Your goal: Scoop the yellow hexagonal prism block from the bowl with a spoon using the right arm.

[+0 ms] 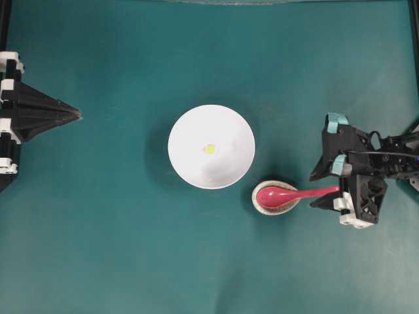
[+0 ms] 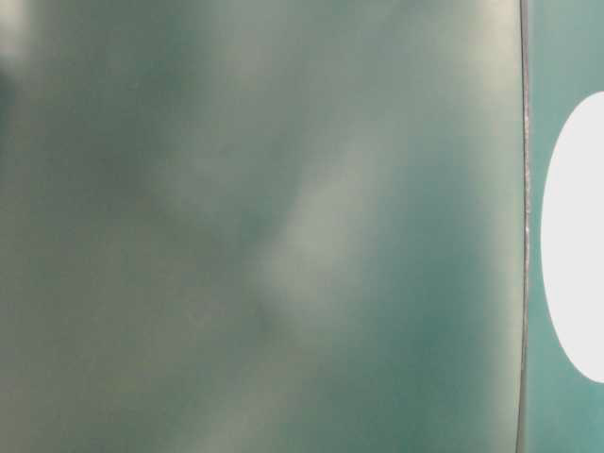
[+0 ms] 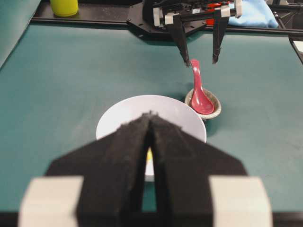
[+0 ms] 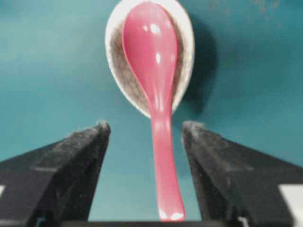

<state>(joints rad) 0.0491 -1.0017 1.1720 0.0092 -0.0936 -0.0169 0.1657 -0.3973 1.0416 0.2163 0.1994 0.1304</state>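
Observation:
The white bowl [image 1: 211, 124] stands mid-table with the tiny yellow hexagonal prism block [image 1: 210, 149] lying inside it. To its right the pink-red spoon [image 1: 278, 194] rests with its scoop in a small speckled dish [image 1: 264, 206], handle pointing right. My right gripper [image 1: 314, 190] is open around that handle. In the right wrist view the spoon [image 4: 156, 71] runs between the two fingers [image 4: 80, 156] with gaps on both sides of the gripper [image 4: 146, 125]. At the left edge, my left gripper [image 1: 78, 116] is shut and empty. In its wrist view it [image 3: 150, 115] hides most of the bowl [image 3: 128, 111].
A yellow cup [image 3: 64, 5] and a blue cloth [image 3: 255, 14] sit beyond the table's far edge behind the right arm. The table-level view is mostly blur, with a slice of the white bowl [image 2: 578, 236] at the right.

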